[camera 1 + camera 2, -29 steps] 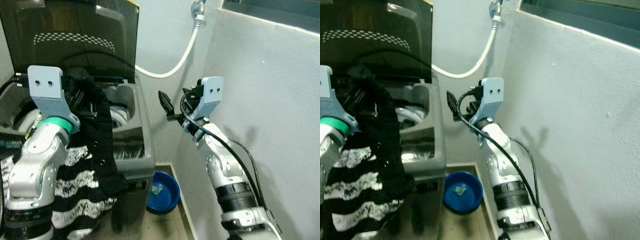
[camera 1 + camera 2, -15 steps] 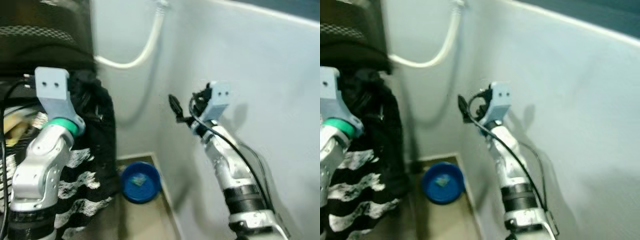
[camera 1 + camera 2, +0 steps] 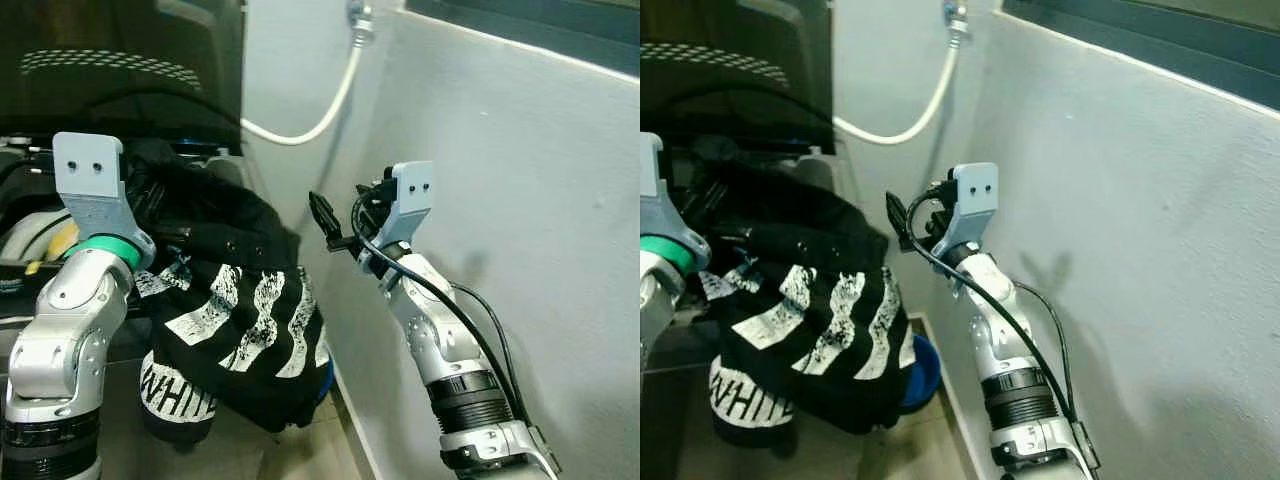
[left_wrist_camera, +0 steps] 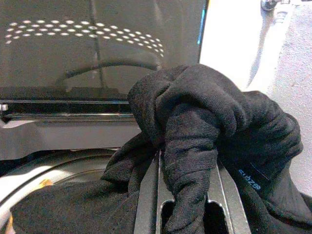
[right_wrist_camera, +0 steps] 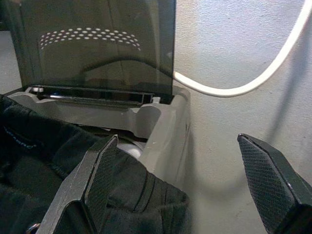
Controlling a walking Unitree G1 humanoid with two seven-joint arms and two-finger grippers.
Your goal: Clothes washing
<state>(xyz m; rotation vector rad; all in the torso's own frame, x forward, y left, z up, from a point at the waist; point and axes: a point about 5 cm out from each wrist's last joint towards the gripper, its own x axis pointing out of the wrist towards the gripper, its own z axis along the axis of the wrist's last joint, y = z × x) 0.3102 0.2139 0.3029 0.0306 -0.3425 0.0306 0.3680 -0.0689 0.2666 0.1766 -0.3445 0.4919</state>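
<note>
Fabric of the black striped garment (image 3: 235, 330) bunches over my left gripper (image 4: 187, 195), clamped on it above the washing machine (image 5: 168, 122), hiding the drum; my right gripper (image 5: 195, 180) gapes beside.

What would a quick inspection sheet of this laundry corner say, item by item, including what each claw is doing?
Surface: top-loading washing machine, dark lid raised; tiled floor below.
Job's things: black garment with white stripes and lettering, draped over the washer's edge and hanging down its side.
Clutter: blue basin on the floor, mostly hidden behind the garment.
Claws: left claw shut on a bunched fold of the garment above the tub; right claw open, holding nothing, raised beside the washer near the wall.
Cables: black cable looping along the right arm.
Surroundings: white hose running from a wall tap; pale grey walls forming a corner.
</note>
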